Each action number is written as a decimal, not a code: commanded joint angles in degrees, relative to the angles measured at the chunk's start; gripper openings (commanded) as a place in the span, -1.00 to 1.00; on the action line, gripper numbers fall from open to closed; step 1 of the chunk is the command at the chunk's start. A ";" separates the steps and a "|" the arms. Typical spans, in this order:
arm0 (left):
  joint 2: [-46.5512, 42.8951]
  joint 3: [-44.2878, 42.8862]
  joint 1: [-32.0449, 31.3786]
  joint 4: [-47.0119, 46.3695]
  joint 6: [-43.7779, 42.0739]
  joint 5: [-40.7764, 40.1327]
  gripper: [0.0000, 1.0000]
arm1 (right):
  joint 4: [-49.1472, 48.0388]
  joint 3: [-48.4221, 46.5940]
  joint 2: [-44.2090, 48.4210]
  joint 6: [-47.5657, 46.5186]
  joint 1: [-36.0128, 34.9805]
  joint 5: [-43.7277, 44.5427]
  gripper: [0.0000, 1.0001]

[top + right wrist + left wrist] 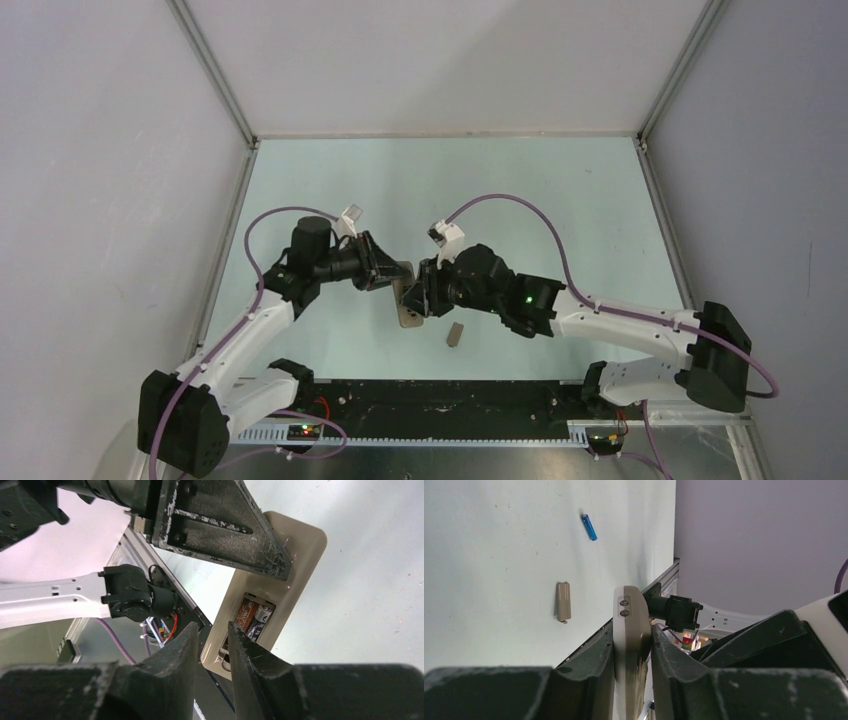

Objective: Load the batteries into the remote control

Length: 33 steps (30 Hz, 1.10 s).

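Note:
My left gripper (632,635) is shut on the remote control (628,610), holding it edge-on above the table. In the right wrist view the remote control (295,555) shows its beige-grey back with the compartment uncovered. A dark battery (258,620) lies inside that compartment. My right gripper (212,632) stands slightly open at the compartment's lower end, with nothing between its fingers. A bright blue battery (589,527) lies loose on the table. From above, the two grippers meet over the remote control (407,312) at the table's middle.
The small flat beige-grey cover piece (455,333) lies on the table just right of the remote, and shows again in the left wrist view (563,601). The metal rail (440,405) with wiring runs along the near edge. White walls enclose the table.

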State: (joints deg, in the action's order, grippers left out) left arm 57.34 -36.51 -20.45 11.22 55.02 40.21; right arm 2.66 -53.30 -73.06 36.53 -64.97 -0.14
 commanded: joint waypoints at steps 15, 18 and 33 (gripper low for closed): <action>-0.49 -2.66 -0.13 -0.68 -5.32 5.30 -1.00 | 2.06 -4.74 2.06 -3.09 1.90 4.68 -0.48; -0.62 -2.85 -0.16 -0.59 -5.60 5.52 -1.00 | 2.15 -5.14 1.28 -3.81 1.89 5.09 -0.55; -0.75 -3.61 -0.48 -0.24 -6.35 6.29 -1.00 | 4.27 -5.60 -3.46 -4.21 1.64 4.42 -0.77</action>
State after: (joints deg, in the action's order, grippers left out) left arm 57.34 -37.23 -20.64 12.27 49.47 43.86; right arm 6.15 -56.73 -75.46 33.34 -63.13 3.68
